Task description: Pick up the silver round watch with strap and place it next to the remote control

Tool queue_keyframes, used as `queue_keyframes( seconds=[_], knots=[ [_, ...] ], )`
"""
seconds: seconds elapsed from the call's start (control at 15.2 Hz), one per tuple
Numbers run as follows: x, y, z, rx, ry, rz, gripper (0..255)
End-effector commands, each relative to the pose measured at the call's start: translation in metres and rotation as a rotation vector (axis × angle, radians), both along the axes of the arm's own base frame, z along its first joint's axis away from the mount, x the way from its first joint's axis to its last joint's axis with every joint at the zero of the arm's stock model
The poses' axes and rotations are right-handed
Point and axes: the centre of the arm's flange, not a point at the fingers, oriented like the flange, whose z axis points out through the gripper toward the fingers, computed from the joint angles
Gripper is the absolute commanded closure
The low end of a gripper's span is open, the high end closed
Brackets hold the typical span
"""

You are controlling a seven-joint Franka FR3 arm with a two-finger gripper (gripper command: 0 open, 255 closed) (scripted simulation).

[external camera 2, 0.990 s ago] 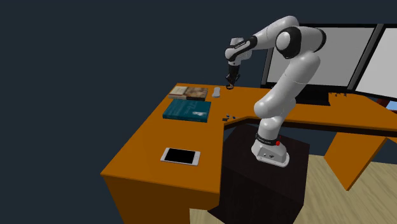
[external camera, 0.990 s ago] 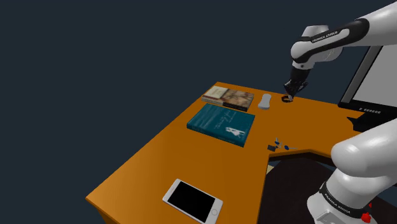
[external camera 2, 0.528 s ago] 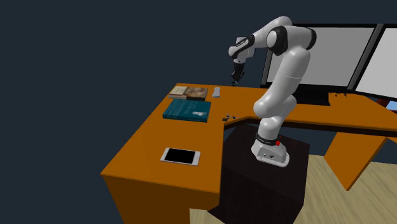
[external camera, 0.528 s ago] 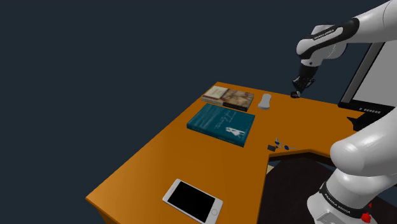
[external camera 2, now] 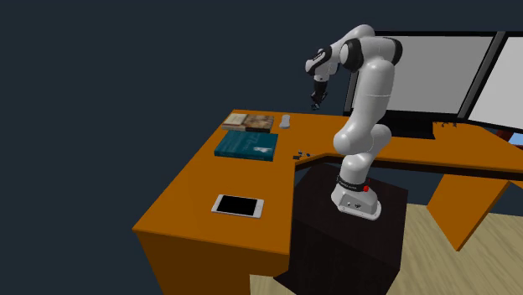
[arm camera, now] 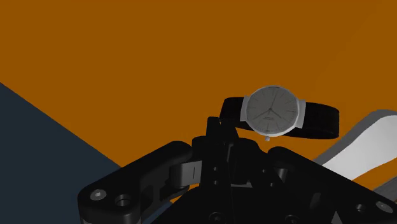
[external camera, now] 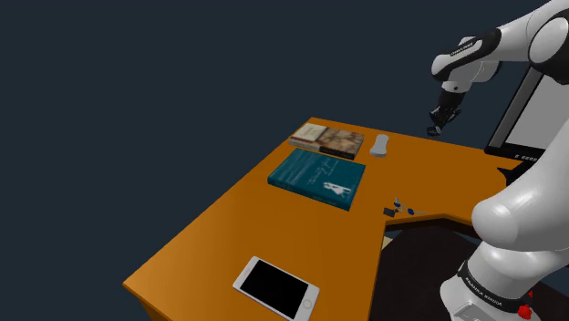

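Orange L-shaped desk (external camera: pixel 228 228) before a flat dark blue-grey backdrop, listed across the shoulder view from its left: black-screened phone (external camera: pixel 276 285), teal book (external camera: pixel 316 178), brown book pair (external camera: pixel 328 139), white remote control (external camera: pixel 381 144), then the black gripper (external camera: pixel 437 127) hanging above the desk's far edge, and a monitor (external camera: pixel 538 109) at the right. Jaws pinched on the dark strap of the silver round watch (arm camera: pixel 272 112), which rides in the air at the fingertips. Step judged: carry, pickup done; next move calls for a swing toward the remote control and a descent to bare desk just beside it before release.
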Motion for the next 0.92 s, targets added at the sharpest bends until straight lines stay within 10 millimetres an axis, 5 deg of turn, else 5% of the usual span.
queue_keyframes(
  seconds=[0.0, 0.86],
  knots=[
    [-0.001, -0.004, -0.009, 0.0, 0.0, 0.001, 255],
    [-0.001, -0.004, -0.078, 0.0, 0.0, 0.001, 255]
  ],
)
